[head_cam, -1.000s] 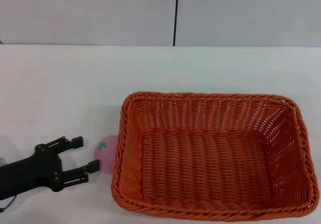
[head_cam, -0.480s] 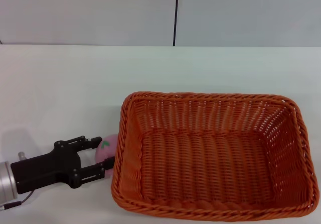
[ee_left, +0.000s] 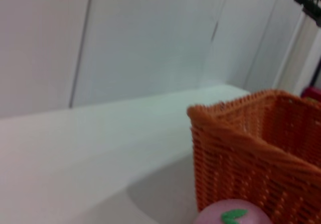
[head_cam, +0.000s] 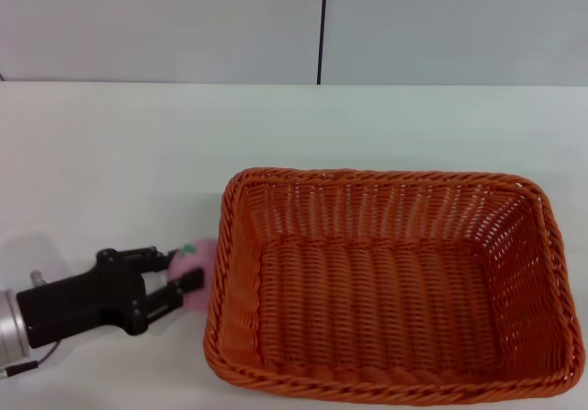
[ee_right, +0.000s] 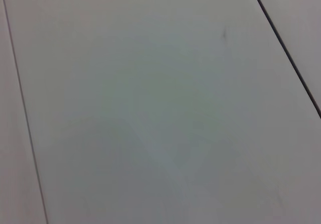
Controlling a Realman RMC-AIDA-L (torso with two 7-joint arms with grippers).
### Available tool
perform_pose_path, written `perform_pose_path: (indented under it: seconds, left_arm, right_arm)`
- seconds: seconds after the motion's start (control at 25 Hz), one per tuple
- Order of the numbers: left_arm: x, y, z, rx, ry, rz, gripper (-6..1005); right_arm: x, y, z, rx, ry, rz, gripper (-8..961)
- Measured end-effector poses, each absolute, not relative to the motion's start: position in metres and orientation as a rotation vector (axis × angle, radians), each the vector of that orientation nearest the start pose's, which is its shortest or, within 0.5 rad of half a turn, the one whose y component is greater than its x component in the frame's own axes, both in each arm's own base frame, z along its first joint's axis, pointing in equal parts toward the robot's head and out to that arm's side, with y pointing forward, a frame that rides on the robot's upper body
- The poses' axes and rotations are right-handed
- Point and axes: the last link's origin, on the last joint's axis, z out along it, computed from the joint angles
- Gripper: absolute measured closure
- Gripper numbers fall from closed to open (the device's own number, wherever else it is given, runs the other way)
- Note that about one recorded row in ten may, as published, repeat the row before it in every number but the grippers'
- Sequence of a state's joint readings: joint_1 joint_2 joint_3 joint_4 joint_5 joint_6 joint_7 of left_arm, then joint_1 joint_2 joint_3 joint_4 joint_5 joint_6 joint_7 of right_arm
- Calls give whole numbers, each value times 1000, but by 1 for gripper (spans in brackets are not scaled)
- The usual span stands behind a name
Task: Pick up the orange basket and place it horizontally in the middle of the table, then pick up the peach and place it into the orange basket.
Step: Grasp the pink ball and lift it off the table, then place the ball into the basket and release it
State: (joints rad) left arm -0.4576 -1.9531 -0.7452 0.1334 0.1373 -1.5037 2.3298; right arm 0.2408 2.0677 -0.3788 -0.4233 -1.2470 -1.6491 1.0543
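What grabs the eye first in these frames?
The orange basket dominates: it sits on the right half of the white table, long side across the view, with nothing inside. Just outside its left wall, the pink peach lies against the rim, with the left end effector closed around it from the left. The right end effector shows at the top right of the left wrist view.

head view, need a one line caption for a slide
Left hand closing around the peach beside the orange basket on the table.
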Motion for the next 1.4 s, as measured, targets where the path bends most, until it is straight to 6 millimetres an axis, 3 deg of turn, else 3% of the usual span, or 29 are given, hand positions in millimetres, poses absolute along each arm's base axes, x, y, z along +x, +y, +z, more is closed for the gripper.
perform_pose_path:
  seconds: [0.2,0.4,0.56,0.76,0.96,1.16,1.4]
  left_arm:
    - [-356,241,-14,-2460,-711,-763,657]
    - [-363,242,24,-2178,-678,-915,679]
    - [-349,243,44,-2052,-588,-1093,697]
    - [-313,253,30,-2111,-501,-1287,737]
    - [-274,262,-7,-2319,-452,-1377,797]
    - [-262,262,-28,-2410,-451,-1358,827]
    - [-262,260,-28,-2394,-453,-1377,584]
  right_arm:
    - [346,262,97,-1623,576,1249,456]
    - [346,262,97,-1622,577,1247,456]
    - [347,262,95,-1620,583,1248,456]
    - [346,264,92,-1617,596,1257,456]
    - [346,264,92,-1617,597,1259,456]
    - [345,264,92,-1618,597,1259,456]
    - [346,265,93,-1618,595,1257,456]
